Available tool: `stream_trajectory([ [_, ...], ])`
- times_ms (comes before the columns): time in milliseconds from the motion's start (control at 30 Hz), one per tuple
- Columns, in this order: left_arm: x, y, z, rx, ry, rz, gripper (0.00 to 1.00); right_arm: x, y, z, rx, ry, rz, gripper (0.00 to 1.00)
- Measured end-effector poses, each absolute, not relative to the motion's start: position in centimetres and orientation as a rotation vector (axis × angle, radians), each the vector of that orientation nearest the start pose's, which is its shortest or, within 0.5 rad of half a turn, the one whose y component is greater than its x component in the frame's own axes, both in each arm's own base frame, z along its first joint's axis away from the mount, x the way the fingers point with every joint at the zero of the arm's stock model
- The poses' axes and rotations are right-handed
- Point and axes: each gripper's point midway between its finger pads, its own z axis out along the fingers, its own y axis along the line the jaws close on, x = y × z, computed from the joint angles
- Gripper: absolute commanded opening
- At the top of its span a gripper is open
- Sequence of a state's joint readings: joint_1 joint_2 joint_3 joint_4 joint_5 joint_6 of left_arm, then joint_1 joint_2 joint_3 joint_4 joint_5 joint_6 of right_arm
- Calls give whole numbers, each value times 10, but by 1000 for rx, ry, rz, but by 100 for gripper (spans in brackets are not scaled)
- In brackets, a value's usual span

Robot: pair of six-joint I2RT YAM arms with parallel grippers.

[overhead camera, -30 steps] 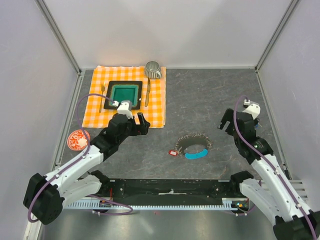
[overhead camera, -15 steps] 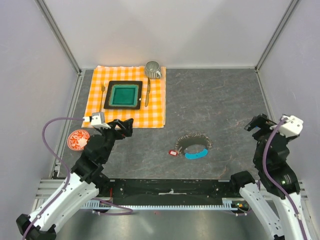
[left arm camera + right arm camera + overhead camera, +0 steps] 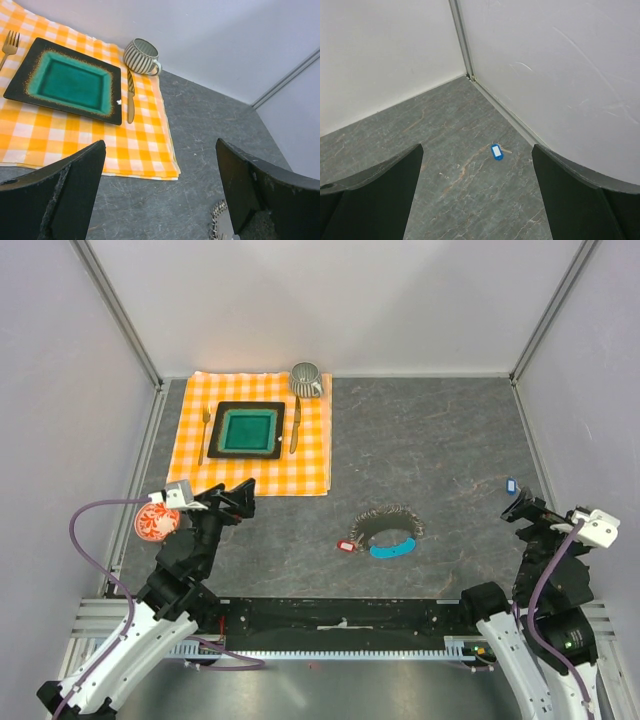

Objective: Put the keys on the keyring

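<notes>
Status: both pincers are empty. The left pincer (image 3: 160,165) is spread wide with nothing between its fingers (image 3: 60,190). In the top view we see it at lower left of frame, just beside the red-patterned saucer (image 3: 155,521), pointing toward the orange checked placemat (image 3: 312,455). The right pincer (image 3: 477,170) is spread wide too and grips nothing. It sits at lower right of the top view.

The keyring (image 3: 395,510) lies flat on the grey surface (image 3: 430,440), lower centre of the top view, with its light-blue strip (image 3: 392,549) on the lower side. The red-tagged key (image 3: 346,545) is just left of that strip. We can't tell whether it touches the coil or only sits beside it. The blue-tagged key (image 3: 496,151) lies alone on the surface near the right wall, well apart from the keyring. The right wrist view has it mid-frame, beyond the open fingers and untouched.

On the placemat we see a square green plate (image 3: 70,82), a fork (image 3: 9,46) to its left, a knife (image 3: 130,97) to its right, and a striped mug (image 3: 141,56) at the knife's far end.
</notes>
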State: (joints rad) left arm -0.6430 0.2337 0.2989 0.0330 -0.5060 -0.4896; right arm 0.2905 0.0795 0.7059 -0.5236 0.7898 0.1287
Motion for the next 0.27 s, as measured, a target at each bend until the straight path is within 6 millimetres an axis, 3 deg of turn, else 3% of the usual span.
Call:
stream_trajectory([
  [267, 237, -90, 238, -314, 1472, -533, 97, 155, -79, 305, 499, 1408, -246, 98],
])
